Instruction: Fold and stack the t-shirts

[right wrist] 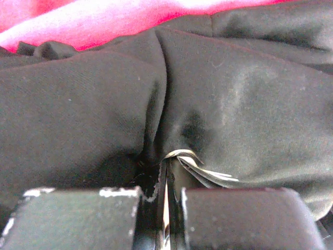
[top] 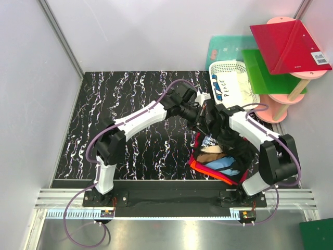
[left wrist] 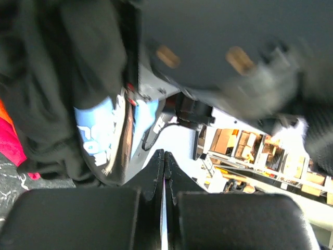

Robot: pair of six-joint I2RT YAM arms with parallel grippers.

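Note:
A heap of t-shirts (top: 217,161) lies on the dark marbled table (top: 130,94) in front of the right arm, with black, red, orange and blue-printed cloth showing. My right gripper (top: 214,112) is shut on a fold of a black t-shirt (top: 221,133) and holds it above the heap. In the right wrist view the jaws (right wrist: 165,169) pinch black cloth (right wrist: 93,104) beside a white label (right wrist: 205,171), with red cloth (right wrist: 104,21) behind. My left gripper (top: 200,113) is shut just left of that shirt. In the left wrist view its tips (left wrist: 164,155) meet with nothing between them, and the black shirt with a blue print (left wrist: 62,104) hangs to the left.
A white lattice basket (top: 231,83) with pale cloth stands at the back right. To the right of it a pink stand (top: 283,101) carries a red board (top: 289,44) and a green board (top: 263,73). Grey walls enclose the table on the left and at the back.

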